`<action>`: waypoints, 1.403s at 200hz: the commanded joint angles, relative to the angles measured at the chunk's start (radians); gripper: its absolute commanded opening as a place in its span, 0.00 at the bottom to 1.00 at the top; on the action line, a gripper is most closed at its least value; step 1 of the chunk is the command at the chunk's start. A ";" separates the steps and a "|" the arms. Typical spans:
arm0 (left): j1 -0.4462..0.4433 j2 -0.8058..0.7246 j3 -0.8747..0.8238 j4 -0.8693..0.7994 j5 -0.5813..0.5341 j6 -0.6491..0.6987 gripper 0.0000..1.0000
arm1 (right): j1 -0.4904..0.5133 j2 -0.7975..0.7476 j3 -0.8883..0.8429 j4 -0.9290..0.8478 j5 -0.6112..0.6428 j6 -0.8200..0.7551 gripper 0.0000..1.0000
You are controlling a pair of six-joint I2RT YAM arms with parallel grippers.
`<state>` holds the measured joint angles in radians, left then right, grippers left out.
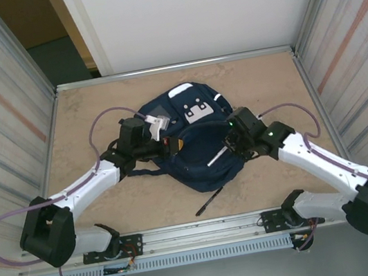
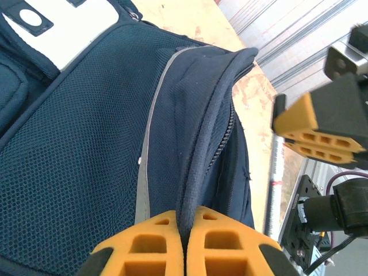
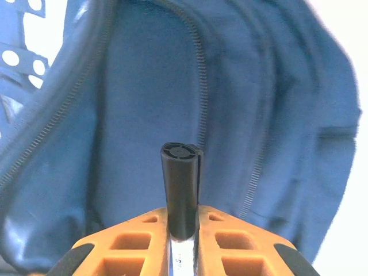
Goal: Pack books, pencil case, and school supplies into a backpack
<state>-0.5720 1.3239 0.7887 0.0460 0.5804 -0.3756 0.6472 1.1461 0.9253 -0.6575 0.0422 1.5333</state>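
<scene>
Right pincer (image 3: 183, 217) clamps pen (image 3: 181, 178); overhead, second pen (image 1: 208, 203) beside backpack (image 1: 189, 171).

The backpack (image 2: 86, 149) is matt navy cloth, part of it open mesh, with a smooth pale stripe (image 2: 145, 167). The pen (image 3: 181, 184) in my right claw (image 3: 184, 224) is smooth white plastic with a black end and a slight sheen. My left claw (image 2: 185, 227) has matt orange plastic pads (image 2: 152, 247). The table (image 1: 94, 103) looks matt, mottled beige.

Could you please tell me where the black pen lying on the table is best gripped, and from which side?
Probably the pen at its near half, from straight above, closing across the shaft: it lies flat and slanted on the table, its far end by the backpack.
</scene>
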 commanded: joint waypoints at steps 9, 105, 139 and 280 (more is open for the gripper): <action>-0.009 -0.027 0.032 0.052 0.064 -0.026 0.00 | -0.011 0.091 0.087 0.114 -0.011 0.015 0.16; -0.006 -0.002 0.036 0.038 0.074 -0.017 0.00 | 0.013 0.106 0.086 0.119 0.131 0.048 0.42; 0.039 0.027 0.043 0.036 0.045 -0.049 0.00 | 0.033 0.044 0.048 0.029 0.132 -0.064 0.45; 0.093 0.176 0.205 0.234 -0.105 -0.056 0.00 | 0.472 0.299 -0.038 -0.020 0.083 0.321 0.67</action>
<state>-0.4915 1.5158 0.9237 0.1822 0.5220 -0.4683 1.1114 1.3891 0.8715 -0.7006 0.2031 1.7824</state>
